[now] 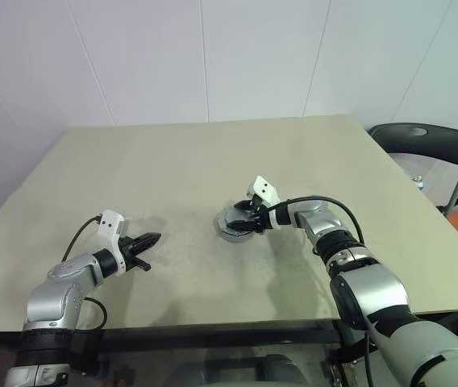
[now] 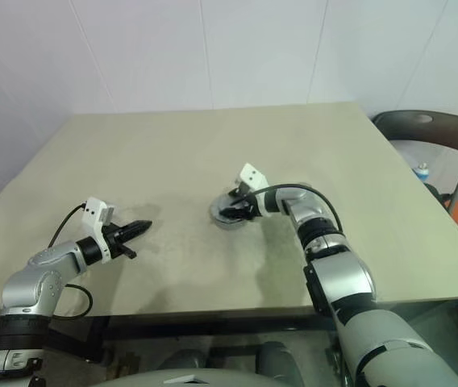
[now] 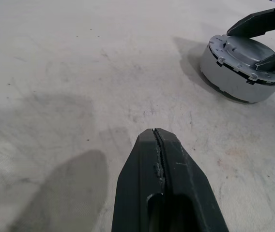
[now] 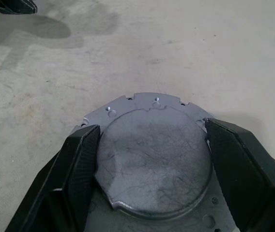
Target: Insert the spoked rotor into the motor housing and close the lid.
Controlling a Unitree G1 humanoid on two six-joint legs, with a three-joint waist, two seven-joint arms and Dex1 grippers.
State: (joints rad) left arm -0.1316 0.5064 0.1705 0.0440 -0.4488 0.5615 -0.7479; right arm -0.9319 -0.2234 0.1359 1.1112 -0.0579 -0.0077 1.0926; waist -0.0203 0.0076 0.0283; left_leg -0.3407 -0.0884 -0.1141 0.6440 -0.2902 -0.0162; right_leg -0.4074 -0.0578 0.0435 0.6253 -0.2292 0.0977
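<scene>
The motor housing [image 1: 235, 226], topped by its grey lid [image 4: 153, 159], sits mid-table [image 1: 172, 161]. The right gripper [image 4: 152, 164] straddles the lid, one finger on each side, jaws wide against its edges. The left gripper [image 1: 150, 240], fingers pressed together, hangs well apart.

The lid [image 4: 154, 164] between my right end effector's fingers [image 4: 72, 179] looks like dull grey metal, scuffed with fine scratches, on a matt silver housing [image 3: 234, 77]. My fingers are matt black, ribbed on their inner faces. The worktop [image 1: 172, 161] is a pale, matt, slightly gritty surface with faint stains.
</scene>
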